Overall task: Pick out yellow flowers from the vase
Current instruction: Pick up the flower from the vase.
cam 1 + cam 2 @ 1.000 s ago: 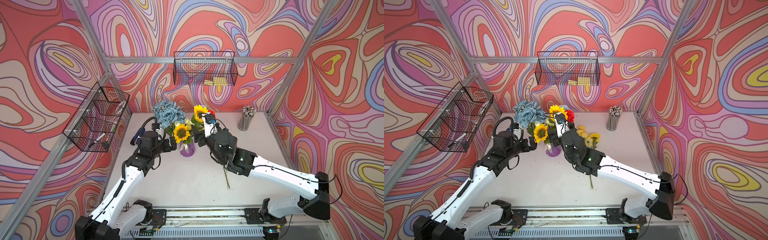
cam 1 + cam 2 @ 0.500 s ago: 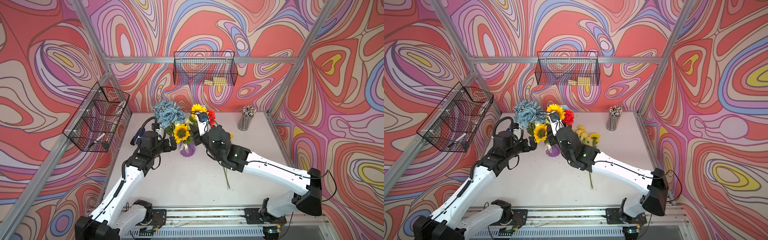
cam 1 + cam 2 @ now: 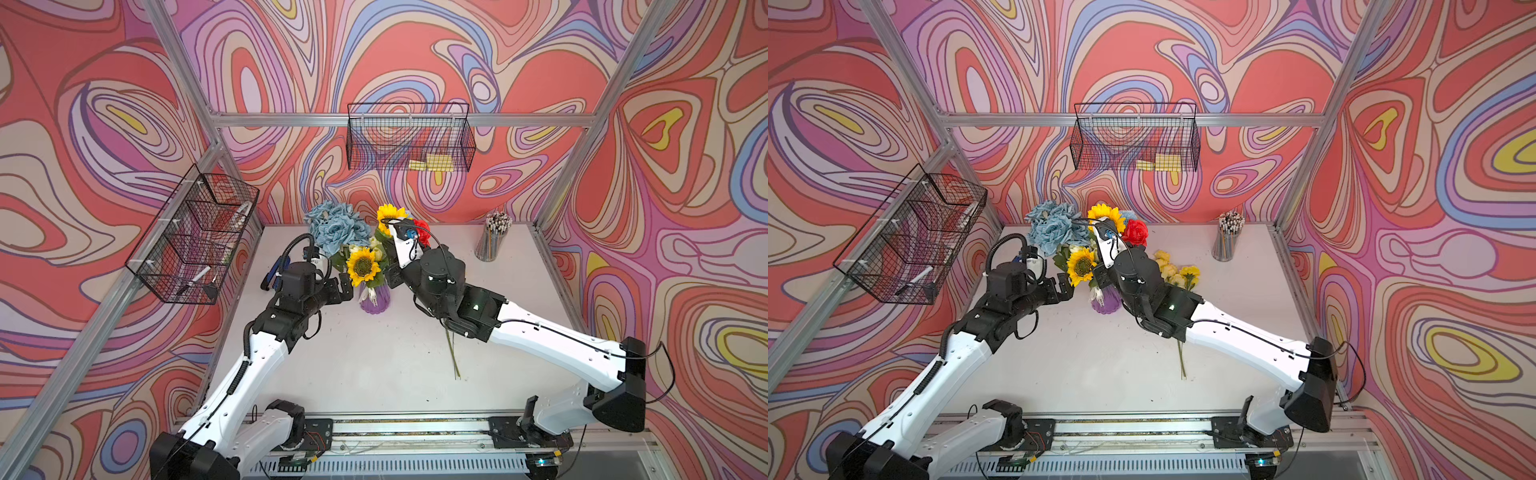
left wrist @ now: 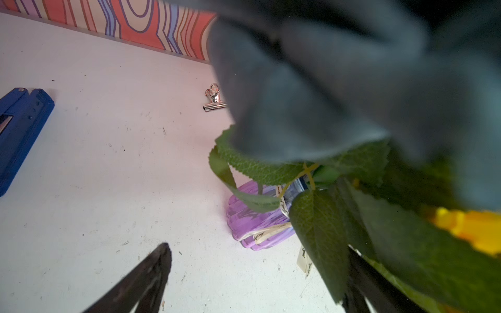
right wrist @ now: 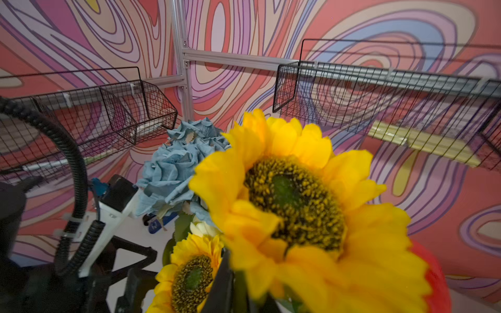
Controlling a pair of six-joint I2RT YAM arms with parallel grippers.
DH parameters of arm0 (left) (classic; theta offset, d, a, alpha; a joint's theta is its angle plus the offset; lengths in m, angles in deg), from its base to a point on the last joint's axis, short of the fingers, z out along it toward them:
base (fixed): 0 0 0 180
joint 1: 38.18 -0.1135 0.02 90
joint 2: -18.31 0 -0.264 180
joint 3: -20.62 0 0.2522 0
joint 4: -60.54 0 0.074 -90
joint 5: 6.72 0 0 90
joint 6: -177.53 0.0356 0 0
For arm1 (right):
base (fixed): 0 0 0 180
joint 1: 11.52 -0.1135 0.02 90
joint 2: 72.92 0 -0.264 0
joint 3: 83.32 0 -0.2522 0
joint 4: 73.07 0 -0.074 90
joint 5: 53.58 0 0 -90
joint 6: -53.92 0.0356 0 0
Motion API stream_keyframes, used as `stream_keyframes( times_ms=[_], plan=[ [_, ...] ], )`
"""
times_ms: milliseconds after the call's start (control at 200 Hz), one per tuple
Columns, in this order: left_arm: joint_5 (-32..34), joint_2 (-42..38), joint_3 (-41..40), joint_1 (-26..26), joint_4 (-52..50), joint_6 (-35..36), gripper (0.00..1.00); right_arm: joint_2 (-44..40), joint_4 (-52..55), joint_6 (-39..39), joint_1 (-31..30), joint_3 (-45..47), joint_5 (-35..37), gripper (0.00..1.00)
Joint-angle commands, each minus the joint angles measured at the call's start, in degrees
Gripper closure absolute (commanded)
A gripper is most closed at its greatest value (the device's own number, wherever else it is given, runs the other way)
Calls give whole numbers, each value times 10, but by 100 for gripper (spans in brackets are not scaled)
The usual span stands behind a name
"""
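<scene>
Step in hand: drawing the tall sunflower (image 5: 292,206) out. The right gripper (image 3: 391,272) reaches into the bouquet above the vase (image 3: 374,297). Its fingers (image 5: 220,281) are pressed together. In the right wrist view a green stem runs down between them, so the clamp reads as being on this bloom's stem. The flower head stands directly above the fingertips. The red rose (image 3: 1136,232) is just to one side and the short sunflower (image 3: 363,266) is close beside them.

Idle side: left gripper (image 3: 345,287), fingers (image 4: 151,279) spread wide, holding nothing. The vase sits just ahead of them, apart from both tips. The blue flowers (image 3: 336,228) hang over them.

Both sunflowers stand in the vase. Out on the table (image 3: 374,365): yellow roses (image 3: 1165,266) and yellow carnation (image 3: 1190,274), behind the right fingers, past the wrist.

Next, by my reading: a straight lift along the stem until it clears the narrow neck. The vase looks light, so the left fingers may need to close on it. Watch for leaves snagging the rose. The short sunflower comes after.
</scene>
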Motion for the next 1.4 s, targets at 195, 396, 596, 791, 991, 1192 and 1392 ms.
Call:
stream_keyframes(
  times_ms=[195,396,596,791,991,1192,1392],
  plan=[
    [1,-2,6,-5,12,6,5,-18,18,-23,1,-38,-18,100],
    [1,-2,4,-5,13,6,5,-30,38,-21,2,-41,-19,100],
    [-1,-3,3,-4,16,7,6,-72,35,4,1,4,-31,100],
    [-2,0,4,-5,17,7,6,-73,67,-22,2,-57,-70,100],
    [-2,1,6,-4,14,8,6,-41,173,-46,1,-178,-92,100],
    [-3,1,7,-6,14,6,6,-33,319,-43,2,-300,-87,100],
    [-5,2,7,-5,14,6,6,-65,424,-8,2,-350,-80,100]
  ],
)
